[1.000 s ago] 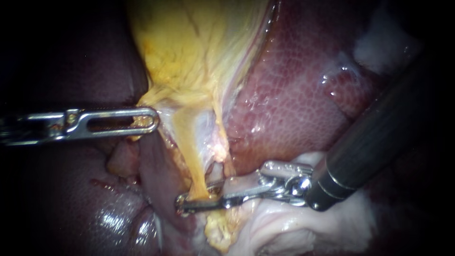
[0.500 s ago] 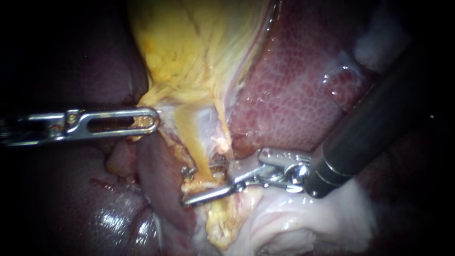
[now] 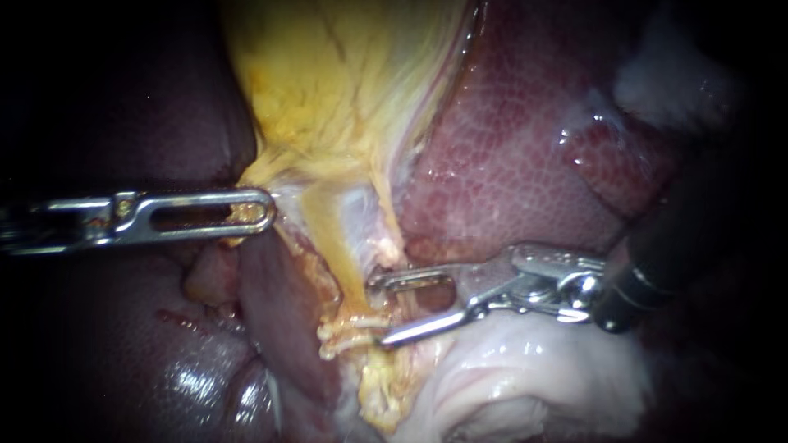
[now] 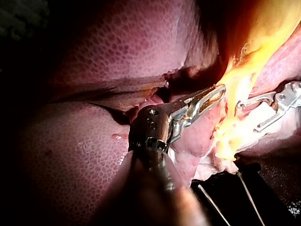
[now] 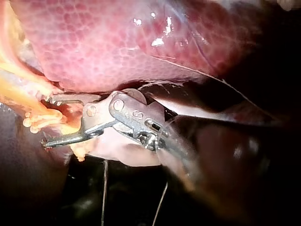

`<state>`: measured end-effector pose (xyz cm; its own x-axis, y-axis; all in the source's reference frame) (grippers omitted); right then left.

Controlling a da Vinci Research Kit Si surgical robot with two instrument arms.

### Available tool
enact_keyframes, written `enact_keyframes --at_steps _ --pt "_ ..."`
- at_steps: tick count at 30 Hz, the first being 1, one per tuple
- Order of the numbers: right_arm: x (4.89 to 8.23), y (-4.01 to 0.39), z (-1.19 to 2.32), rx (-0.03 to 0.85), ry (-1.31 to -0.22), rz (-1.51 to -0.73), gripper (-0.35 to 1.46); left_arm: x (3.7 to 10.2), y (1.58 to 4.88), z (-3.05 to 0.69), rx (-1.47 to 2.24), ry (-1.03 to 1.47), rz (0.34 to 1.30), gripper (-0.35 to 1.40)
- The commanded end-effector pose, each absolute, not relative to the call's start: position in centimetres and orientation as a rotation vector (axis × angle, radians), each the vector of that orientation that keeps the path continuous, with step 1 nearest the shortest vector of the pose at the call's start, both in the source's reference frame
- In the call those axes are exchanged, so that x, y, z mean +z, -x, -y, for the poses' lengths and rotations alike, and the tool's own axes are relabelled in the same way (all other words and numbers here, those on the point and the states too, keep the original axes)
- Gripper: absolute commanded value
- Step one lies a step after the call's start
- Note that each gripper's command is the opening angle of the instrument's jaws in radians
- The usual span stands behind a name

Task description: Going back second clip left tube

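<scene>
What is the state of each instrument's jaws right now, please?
The left instrument: jaws shut on the yellow edge of the gallbladder.
The right instrument: jaws open, gripping nothing.

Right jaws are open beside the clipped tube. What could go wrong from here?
The silver right instrument, jaws open, has its tips beside the pale clip on the yellow tube; drifting sideways might snag it. The silver left instrument grips yellow gallbladder tissue taut; pulling harder might tear the tube.
</scene>
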<state>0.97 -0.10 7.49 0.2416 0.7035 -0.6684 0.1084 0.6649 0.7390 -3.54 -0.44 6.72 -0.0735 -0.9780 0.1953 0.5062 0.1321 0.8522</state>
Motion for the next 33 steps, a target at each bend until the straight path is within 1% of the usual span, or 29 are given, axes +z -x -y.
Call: enact_keyframes --at_steps 1,7,12,17,23,29,33 --pt "7.42 -0.89 0.03 0.477 -0.768 -1.296 0.6 6.72 3.54 0.43 -1.373 -0.638 0.975 -0.35" --pt "6.98 -0.5 -0.32 0.484 -0.712 -1.34 0.6 6.75 3.57 0.45 -1.373 -0.635 0.976 -0.35" --pt "6.74 -0.35 -0.41 0.467 -0.699 -1.366 0.6 6.79 3.6 0.47 -1.376 -0.628 0.977 -0.35" --pt "6.7 -0.33 -0.37 0.456 -0.711 -1.369 0.6 6.99 3.76 0.57 -1.367 -0.636 0.982 -0.35" --pt "6.71 -0.32 -0.36 0.451 -0.721 -1.372 0.6 7.35 4.1 0.73 -1.349 -0.656 0.964 -0.35" --pt "6.7 -0.31 -0.35 0.448 -0.724 -1.372 0.6 7.5 4.38 0.76 -1.334 -0.669 0.952 -0.35" --pt "6.69 -0.3 -0.34 0.448 -0.725 -1.372 0.6 7.52 4.44 0.77 -1.33 -0.671 0.95 -0.35"
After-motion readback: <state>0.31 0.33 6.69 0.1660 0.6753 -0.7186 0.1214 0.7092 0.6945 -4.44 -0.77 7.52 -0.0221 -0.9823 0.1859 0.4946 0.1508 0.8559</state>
